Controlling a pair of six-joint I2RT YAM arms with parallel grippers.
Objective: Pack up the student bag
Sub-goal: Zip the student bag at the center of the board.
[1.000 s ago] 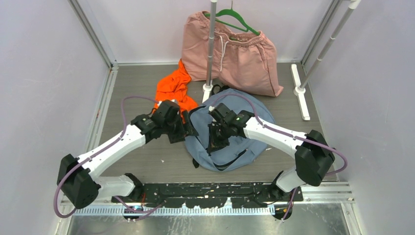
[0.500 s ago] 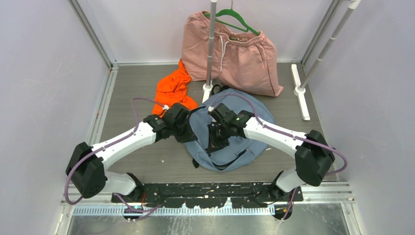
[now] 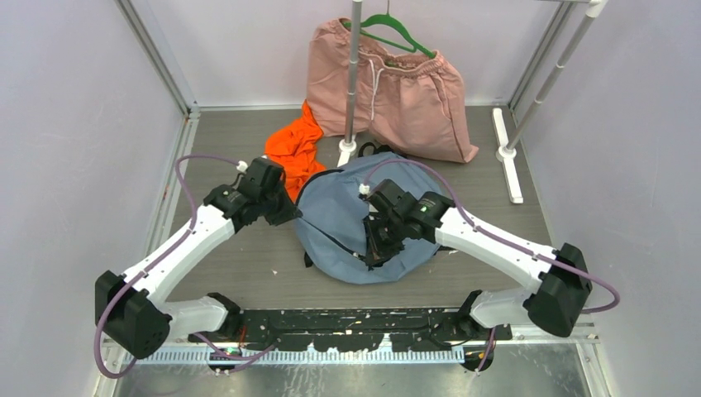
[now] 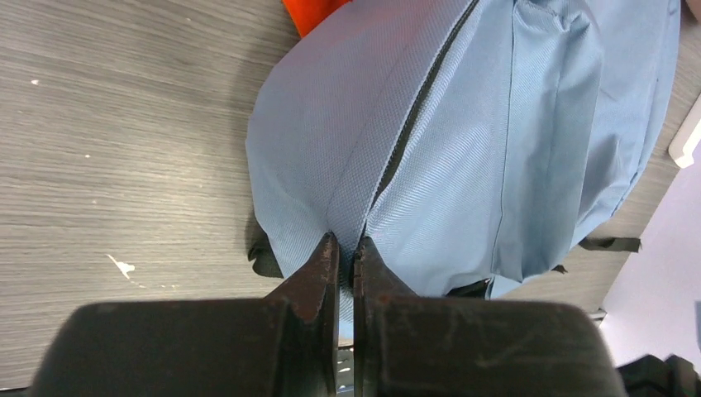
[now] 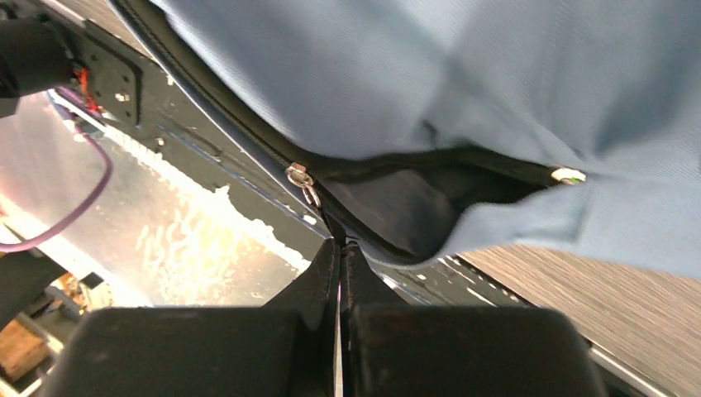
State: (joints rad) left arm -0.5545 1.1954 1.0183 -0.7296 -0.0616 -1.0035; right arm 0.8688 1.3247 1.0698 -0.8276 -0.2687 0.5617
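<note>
The student bag (image 3: 339, 217), soft grey-blue with black zippers, lies on the floor between both arms. At the bag's left edge my left gripper (image 3: 291, 217) is shut; in the left wrist view its jaws (image 4: 347, 245) pinch a fold of the bag's fabric (image 4: 463, 141) beside a seam. My right gripper (image 3: 376, 248) sits over the bag's near middle. In the right wrist view the right gripper (image 5: 340, 245) is shut on the thin black cord of the silver zipper pull (image 5: 301, 180) just above. The zipper opening gapes a little, dark inside the bag (image 5: 463, 74).
Pink drawstring shorts (image 3: 409, 95) hang from a green hanger (image 3: 398, 31) at the back. An orange garment (image 3: 293, 149) lies crumpled just behind the left gripper. A metal rack pole (image 3: 353, 83) stands behind the bag; a second pole's white foot (image 3: 506, 153) lies at right.
My left gripper reached to the bag's left edge, shut on its fabric and drew back left, stretching the bag. The right arm shifted nearer and rightward, still gripping the zipper pull's cord.
</note>
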